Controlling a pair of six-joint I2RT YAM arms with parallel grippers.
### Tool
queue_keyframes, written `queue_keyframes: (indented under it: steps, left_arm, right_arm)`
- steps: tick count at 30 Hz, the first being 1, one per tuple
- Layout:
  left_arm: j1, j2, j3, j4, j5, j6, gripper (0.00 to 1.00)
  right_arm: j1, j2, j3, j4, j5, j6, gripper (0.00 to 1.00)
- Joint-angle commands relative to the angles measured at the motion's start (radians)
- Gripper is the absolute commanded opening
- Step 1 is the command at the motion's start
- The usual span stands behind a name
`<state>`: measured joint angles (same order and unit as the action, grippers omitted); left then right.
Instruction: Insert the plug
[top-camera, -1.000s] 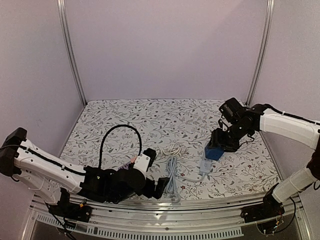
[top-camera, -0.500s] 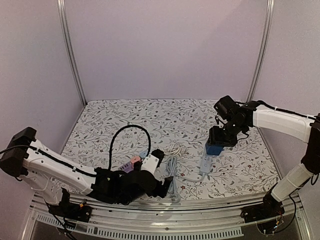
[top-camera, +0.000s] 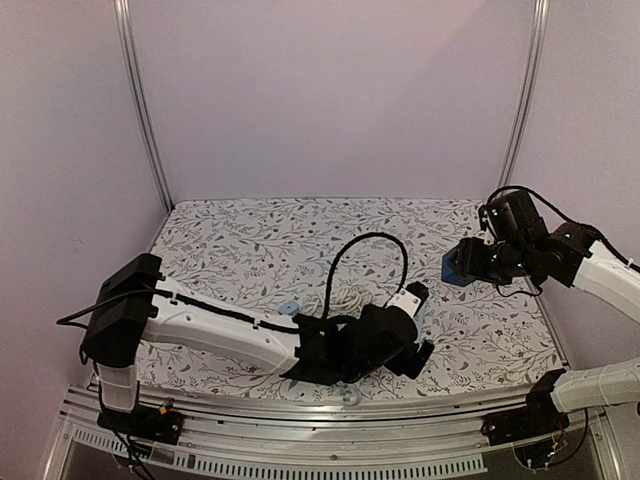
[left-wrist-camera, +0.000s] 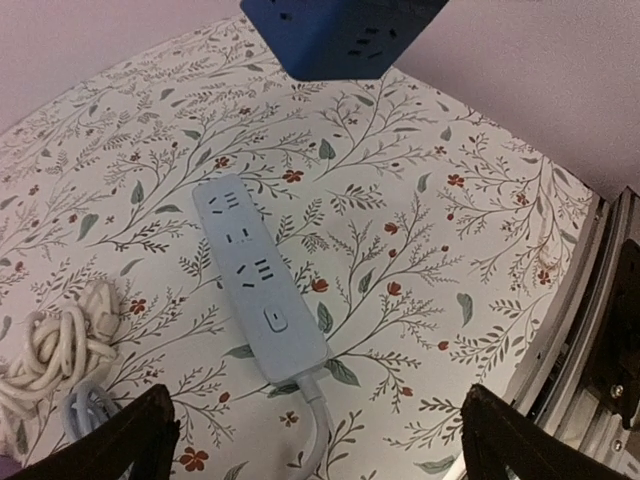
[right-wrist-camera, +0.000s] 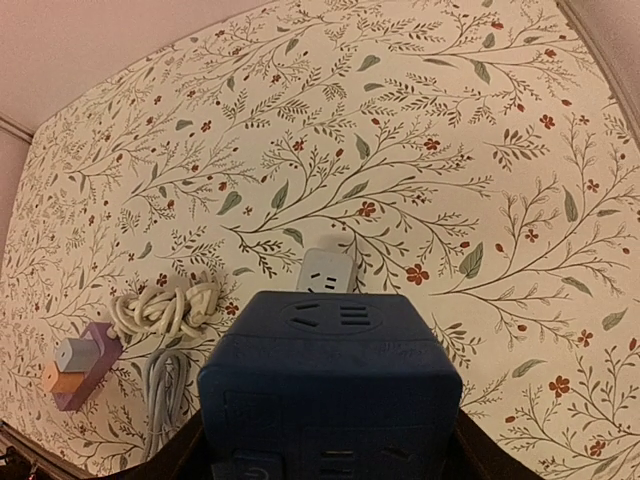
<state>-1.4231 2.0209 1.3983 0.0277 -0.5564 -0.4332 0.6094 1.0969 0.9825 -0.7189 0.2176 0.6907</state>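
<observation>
My right gripper (top-camera: 472, 262) is shut on a blue cube socket (top-camera: 460, 266), held in the air over the back right of the table. In the right wrist view the cube (right-wrist-camera: 330, 380) fills the space between the fingers. A white power strip (left-wrist-camera: 255, 280) lies flat on the floral cloth, with its cord running toward the near edge. Its far end (right-wrist-camera: 327, 270) peeks out beyond the cube. My left gripper (top-camera: 422, 325) hovers over the strip, wide open and empty (left-wrist-camera: 320, 445). The blue cube (left-wrist-camera: 340, 35) hangs above the strip's far end. The plug is hidden.
A coiled white cord (right-wrist-camera: 165, 305) and a bundled grey cable (right-wrist-camera: 160, 390) lie left of the strip. A purple and orange block (right-wrist-camera: 80, 365) sits further left. The metal rail (left-wrist-camera: 590, 330) borders the table's near edge. A black cable (top-camera: 350, 255) arches over the left arm.
My left arm has swung right from the near middle of the table to above the power strip. My right gripper has carried the blue cube up and toward the back right.
</observation>
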Motion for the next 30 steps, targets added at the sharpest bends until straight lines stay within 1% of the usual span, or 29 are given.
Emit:
queue_keyframes:
  steps: [1,4,7,11,15,17,21,24,26,30]
  left_arm:
    - [0.051,0.13,0.152,-0.17,0.07,0.025,0.99]
    - [0.074,0.205,0.238,-0.215,0.068,0.001,1.0]
    - [0.093,0.253,0.291,-0.235,0.076,-0.008,0.99]
    - [0.12,0.319,0.373,-0.273,0.11,-0.012,0.95]
    - [0.138,0.38,0.439,-0.299,0.131,-0.013,0.94]
    - [0.142,0.412,0.478,-0.319,0.14,-0.013,0.91]
    - [0.15,0.457,0.523,-0.35,0.135,-0.014,0.79]
    - [0.153,0.456,0.507,-0.35,0.133,-0.015,0.68]
    - [0.154,0.45,0.491,-0.347,0.133,-0.016,0.64]
    - [0.154,0.425,0.446,-0.331,0.153,-0.006,0.42]
  right_arm:
    - [0.0,-0.095,-0.049,0.035,0.058,0.015,0.0]
    - [0.0,-0.156,-0.08,0.061,0.065,0.007,0.0]
    - [0.0,-0.225,-0.113,0.086,0.062,0.005,0.0]
    - [0.0,-0.288,-0.138,0.117,0.015,0.03,0.0]
    - [0.0,-0.302,-0.129,0.109,-0.03,0.037,0.0]
    - [0.0,-0.305,-0.129,0.108,-0.043,0.047,0.0]
    - [0.0,-0.314,-0.128,0.111,-0.058,0.053,0.0]
    - [0.001,-0.319,-0.117,0.104,-0.06,0.053,0.0]
    - [0.0,-0.323,-0.112,0.108,-0.065,0.053,0.0]
    - [0.0,-0.331,-0.116,0.131,-0.081,0.046,0.0]
